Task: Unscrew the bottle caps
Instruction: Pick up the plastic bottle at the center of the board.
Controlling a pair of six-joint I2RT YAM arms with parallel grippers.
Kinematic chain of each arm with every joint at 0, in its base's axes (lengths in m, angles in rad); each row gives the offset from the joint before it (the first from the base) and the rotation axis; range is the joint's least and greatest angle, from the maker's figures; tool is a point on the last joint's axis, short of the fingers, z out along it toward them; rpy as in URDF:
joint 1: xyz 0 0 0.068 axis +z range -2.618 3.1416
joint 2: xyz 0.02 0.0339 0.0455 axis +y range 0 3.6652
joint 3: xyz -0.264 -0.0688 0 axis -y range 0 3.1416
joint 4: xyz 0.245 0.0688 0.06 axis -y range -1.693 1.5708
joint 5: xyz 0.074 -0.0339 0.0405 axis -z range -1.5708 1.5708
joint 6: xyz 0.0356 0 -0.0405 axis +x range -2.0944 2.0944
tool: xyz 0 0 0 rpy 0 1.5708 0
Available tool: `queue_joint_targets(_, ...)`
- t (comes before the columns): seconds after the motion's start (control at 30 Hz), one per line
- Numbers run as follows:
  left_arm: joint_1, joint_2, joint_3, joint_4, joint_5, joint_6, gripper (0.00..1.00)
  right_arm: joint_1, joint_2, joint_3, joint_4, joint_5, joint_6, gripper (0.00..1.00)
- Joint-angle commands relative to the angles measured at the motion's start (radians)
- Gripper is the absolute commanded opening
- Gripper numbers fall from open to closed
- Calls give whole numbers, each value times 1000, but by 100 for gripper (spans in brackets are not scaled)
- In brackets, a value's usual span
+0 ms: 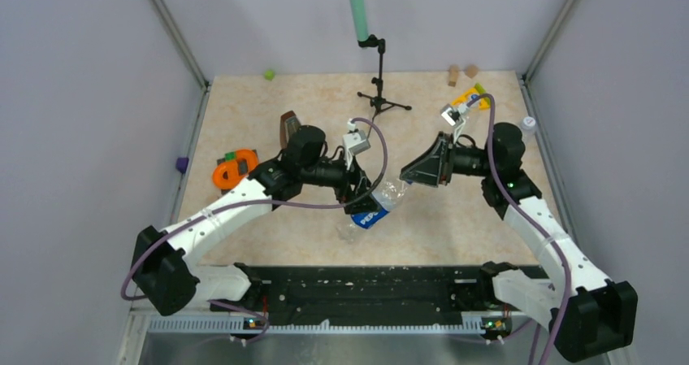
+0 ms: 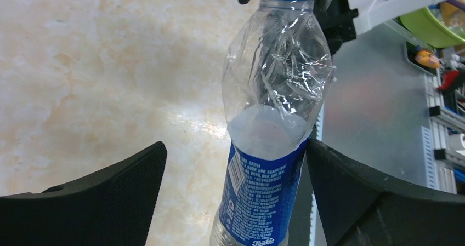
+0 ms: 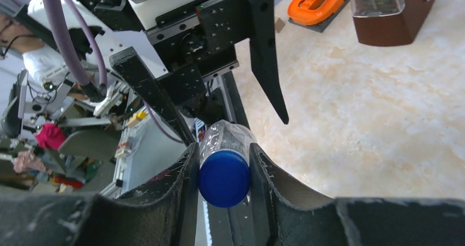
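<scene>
One bottle (image 2: 274, 76) hangs above the table (image 1: 268, 121), its blue cap (image 3: 224, 179) clamped by the right gripper (image 3: 224, 154) for twisting; the left gripper (image 2: 236, 147) stands unclenched, spread loosely around the body.

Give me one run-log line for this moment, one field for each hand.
left hand: open around bottle | right hand: shut on blue cap | blue cap: on bottle

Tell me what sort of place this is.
Probably a robotics lab test cell: a table boxed in by plain grey panels, left arm and right arm mounted at its near edge, a small tripod stand on it.
</scene>
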Motion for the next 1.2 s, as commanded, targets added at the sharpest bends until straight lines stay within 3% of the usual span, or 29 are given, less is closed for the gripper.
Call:
queue_joint_targets(0.0,-10,15,59,-77,79,57,96,51,-31,2,101,-68,-3,0)
queue_joint_targets(0.1,-12,4,38,-56,148,48,87,67,-30,-8,106,-61,-13,0)
queue_joint_targets(0.33,-14,5,17,-90,238,49,93,70,-24,-24,155,-24,-1,0)
queue_joint_targets(0.63,-17,-11,-10,-66,116,18,95,71,-9,-28,244,-59,67,0)
queue_joint_targets(0.77,-17,-6,-6,-25,117,-3,87,70,-19,-68,421,-63,187,0)
queue_joint_targets(0.9,-17,-5,-5,23,230,-29,72,70,-2,-63,391,-47,185,0)
queue_joint_targets(1.17,-17,-14,-20,41,271,-41,72,71,-5,-109,461,-26,226,0)
